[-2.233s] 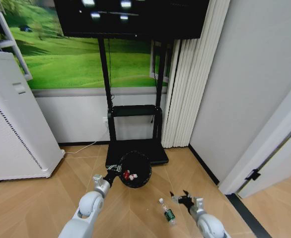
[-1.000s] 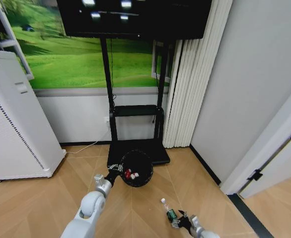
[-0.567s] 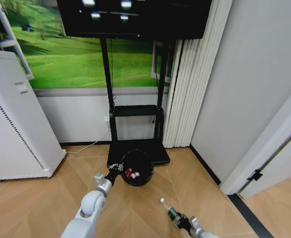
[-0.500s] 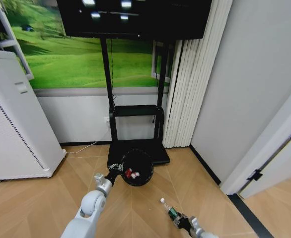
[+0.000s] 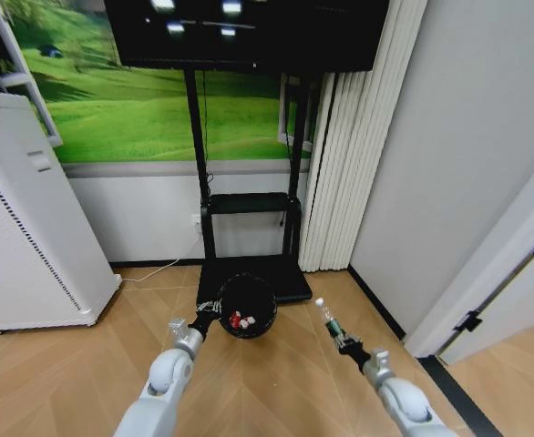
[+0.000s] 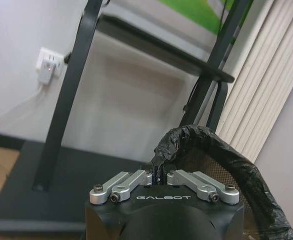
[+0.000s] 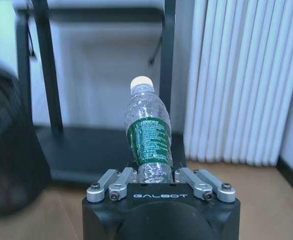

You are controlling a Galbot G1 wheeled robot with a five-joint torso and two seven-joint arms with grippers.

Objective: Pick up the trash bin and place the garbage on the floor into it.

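The black trash bin [image 5: 246, 306] hangs tilted above the parquet floor [image 5: 276, 382], held at its bag-lined rim [image 6: 206, 150] by my left gripper [image 5: 206, 315], which is shut on it. Two red-and-white garbage pieces [image 5: 240, 320] lie inside the bin. My right gripper [image 5: 344, 341] is shut on the base of the clear bottle [image 5: 326, 317], lifted off the floor to the right of the bin. In the right wrist view the bottle [image 7: 147, 135] stands up from the gripper [image 7: 155, 177], green label and white cap showing, with the dark bin [image 7: 11, 145] off to one side.
A black TV stand [image 5: 249, 273] with its flat base sits just behind the bin. A tall white appliance [image 5: 25, 228] stands at the left. White pleated curtain [image 5: 340, 164] and a grey wall close the right side, with a door frame [image 5: 486, 282] beyond.
My right gripper has risen from the floor with the bottle in it and moved up and toward the bin. The left arm and bin have hardly moved.
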